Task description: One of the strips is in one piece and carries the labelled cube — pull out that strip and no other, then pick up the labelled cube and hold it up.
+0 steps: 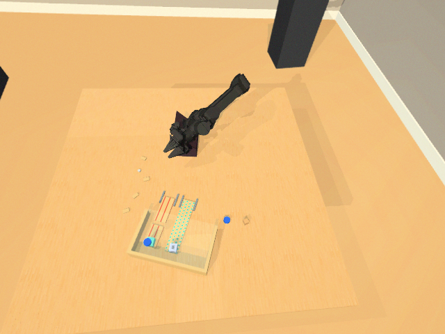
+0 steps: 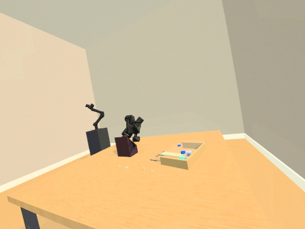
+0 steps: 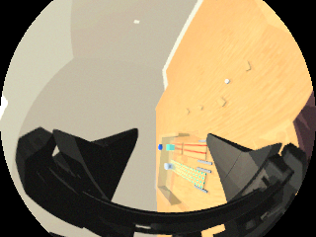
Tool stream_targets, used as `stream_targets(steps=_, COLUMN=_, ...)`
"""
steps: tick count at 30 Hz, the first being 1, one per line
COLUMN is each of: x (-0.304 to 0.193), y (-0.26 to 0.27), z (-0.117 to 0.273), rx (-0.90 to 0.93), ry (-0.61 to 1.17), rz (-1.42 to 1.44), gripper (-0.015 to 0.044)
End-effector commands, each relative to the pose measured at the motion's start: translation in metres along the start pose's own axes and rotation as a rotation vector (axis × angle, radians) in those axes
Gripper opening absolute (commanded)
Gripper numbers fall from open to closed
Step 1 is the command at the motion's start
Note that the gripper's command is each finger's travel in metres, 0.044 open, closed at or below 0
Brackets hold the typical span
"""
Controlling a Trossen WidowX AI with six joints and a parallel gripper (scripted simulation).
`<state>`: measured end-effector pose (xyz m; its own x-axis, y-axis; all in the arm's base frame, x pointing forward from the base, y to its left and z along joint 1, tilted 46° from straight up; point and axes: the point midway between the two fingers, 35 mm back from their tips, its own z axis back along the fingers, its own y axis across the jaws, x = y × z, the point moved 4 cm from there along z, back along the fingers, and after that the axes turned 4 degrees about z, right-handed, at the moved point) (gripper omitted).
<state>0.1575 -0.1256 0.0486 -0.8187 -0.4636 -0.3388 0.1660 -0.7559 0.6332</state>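
A dotted strip (image 1: 182, 224) (image 3: 190, 174) lies in one piece, with a white cube (image 1: 173, 247) (image 2: 188, 153) (image 3: 168, 166) marked W on its far end. A red-lined strip is in two pieces: a near piece (image 1: 165, 209) and a far piece (image 1: 156, 230), with a gap between. A teal block (image 1: 152, 241) (image 2: 182, 158) (image 3: 170, 147) is on the far piece. My gripper (image 1: 167, 154) (image 3: 173, 132) is open and empty. It is in the air near the arm's base, well away from both strips.
A low-walled wooden tray (image 1: 168, 263) (image 2: 173, 162) surrounds the far parts of the strips. Grey rails (image 1: 162, 196) (image 1: 195, 204) flank the near ends. One blue disc (image 1: 147, 241) is by the teal block, another (image 1: 227, 219) right of the tray. Several small wooden pieces (image 1: 146, 178) lie left.
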Motion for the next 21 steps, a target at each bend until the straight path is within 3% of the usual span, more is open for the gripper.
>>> stream_targets(steps=1, x=-0.001, y=0.001, z=0.000, rx=-0.003, ry=0.007, rz=0.015, gripper=0.0400)
stream_targets(steps=10, x=-0.045, y=0.035, z=-0.019, rx=0.039, ry=0.390, rz=0.771, gripper=0.0400)
stream_targets(steps=18, x=-0.070, y=0.066, z=-0.034, rx=0.413, ry=0.710, rz=1.475, gripper=0.0400)
stream_targets(steps=21, x=-0.073, y=0.071, z=-0.036, rx=0.520, ry=0.756, rz=1.599, gripper=0.0400)
